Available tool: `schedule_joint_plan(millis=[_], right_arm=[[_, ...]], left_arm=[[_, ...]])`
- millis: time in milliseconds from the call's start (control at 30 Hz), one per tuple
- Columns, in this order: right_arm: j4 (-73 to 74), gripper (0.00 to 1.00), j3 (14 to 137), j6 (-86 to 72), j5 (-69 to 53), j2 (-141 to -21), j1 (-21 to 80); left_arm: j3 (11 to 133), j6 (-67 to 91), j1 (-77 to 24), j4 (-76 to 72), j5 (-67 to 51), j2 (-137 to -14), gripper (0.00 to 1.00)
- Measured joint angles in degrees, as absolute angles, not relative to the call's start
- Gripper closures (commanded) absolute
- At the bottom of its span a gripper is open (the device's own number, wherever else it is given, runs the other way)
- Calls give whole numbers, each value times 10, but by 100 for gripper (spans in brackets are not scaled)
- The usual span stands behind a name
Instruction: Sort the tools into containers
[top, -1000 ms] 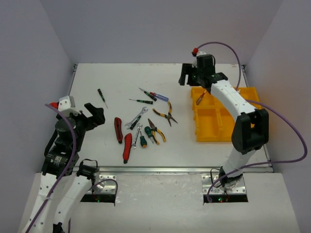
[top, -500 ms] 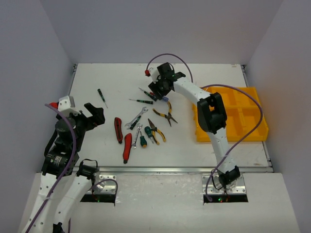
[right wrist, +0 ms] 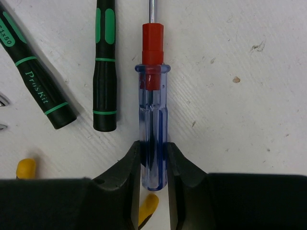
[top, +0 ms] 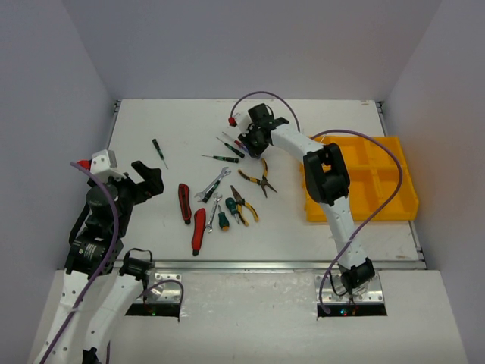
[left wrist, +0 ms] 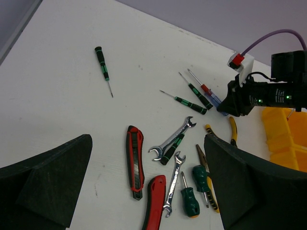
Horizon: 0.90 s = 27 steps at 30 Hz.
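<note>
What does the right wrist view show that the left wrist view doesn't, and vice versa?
Right wrist only: the right gripper clamped on the blue-handled screwdriver at its handle. Left wrist only: a lone green screwdriver, two knives, wrenches and the yellow tray. Both: the blue-handled screwdriver and the two green screwdrivers beside it.

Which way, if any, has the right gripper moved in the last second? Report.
Yes: right gripper swung left, from the yellow tray's far edge to the blue-handled screwdriver it grips.
</note>
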<state>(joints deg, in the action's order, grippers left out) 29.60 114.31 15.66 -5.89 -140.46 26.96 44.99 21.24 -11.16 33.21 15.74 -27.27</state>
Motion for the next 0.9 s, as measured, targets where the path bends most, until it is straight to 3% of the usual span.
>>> schedule_joint_plan(millis=[300,533,700,900], right_arm=[[288,100,1137,91,-25,-1392,267],[254,100,1014,-116,13,-1195,200],[181,100,887,-262,147,-1027,117],[243,100,833,-427,280,-1006,122]], left_arm=[[450,212,-112,332,156,-273,0],[450,212,-112,332,155,-273,0],[450,212,-112,332,154,-272,0],[450,211,-112,332,154,-268,0]])
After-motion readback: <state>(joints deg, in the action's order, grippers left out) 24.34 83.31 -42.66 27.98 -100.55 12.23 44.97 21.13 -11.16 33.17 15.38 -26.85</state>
